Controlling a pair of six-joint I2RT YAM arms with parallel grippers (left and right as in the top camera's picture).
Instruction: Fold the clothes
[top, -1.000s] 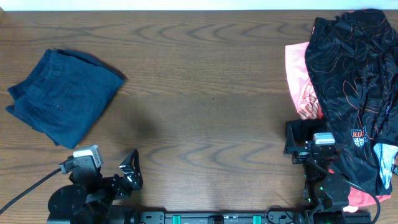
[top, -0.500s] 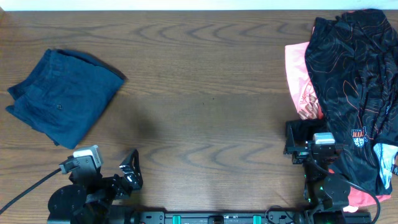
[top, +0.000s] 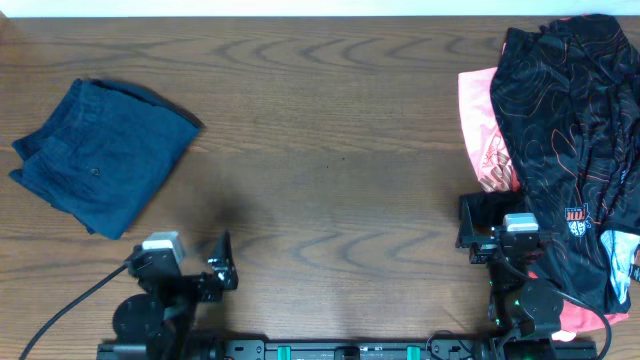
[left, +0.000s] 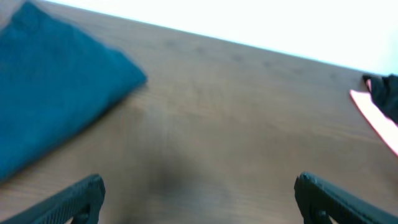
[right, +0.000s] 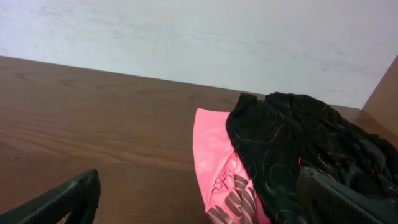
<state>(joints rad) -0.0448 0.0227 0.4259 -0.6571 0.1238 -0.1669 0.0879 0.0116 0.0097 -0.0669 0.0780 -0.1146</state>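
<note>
Okay, both arms are above the desk: the left arm (top: 165, 290) moving at 7 o'clock, the right arm (top: 515, 260) still at 5 o'clock. Both sets of jaws are spread wide, nothing between them.

The navy-blue shorts (top: 100, 155) lie at 10 o'clock, squared up and looking folded to me. The unfolded work is at 2 to 3 o'clock: the black orange-swirl garment (top: 575, 130) is heaped over the salmon-pink piece (top: 482, 125), with pink peeking out on its 9 o'clock side.

My call is that the black one goes next, since it sits on top. I'd reach the right jaws in toward 1 o'clock and pinch a single edge layer, not a bunched wad. Then I'd drag it to the bare middle of the desk (top: 340, 150) so the pink stays put. The left jaws can take the opposite corner and pull it flat before any fold.
</note>
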